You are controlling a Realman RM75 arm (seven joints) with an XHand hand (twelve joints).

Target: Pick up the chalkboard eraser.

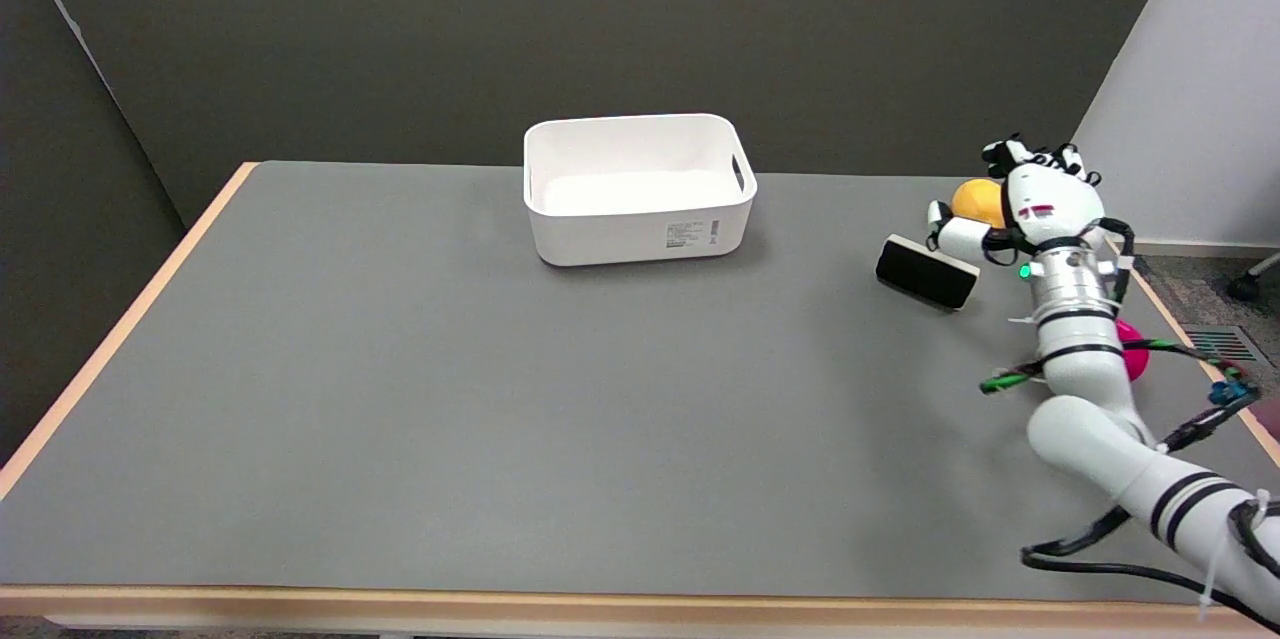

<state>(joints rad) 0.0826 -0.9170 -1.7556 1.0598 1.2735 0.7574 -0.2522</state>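
Nearest the camera, bottom right: white right arm (1150,479) wrapped in black cables, reaching away toward the far right of the gray table (400,419). At its end, right hand (1020,209), back turned to the camera, thumb side above and near the eraser (926,271). Black block with a pale top strip, tilted, far-right of the table, well right of the white bin (636,189). Not pinched; whether touched: cannot tell, fingers mostly hidden. Probably light, stiff on top, soft felt below, not fragile; best taken across the narrow width at mid-length. Orange ball (978,201) half hidden behind the hand; pink object (1133,351) mostly covered by the forearm, unidentifiable.
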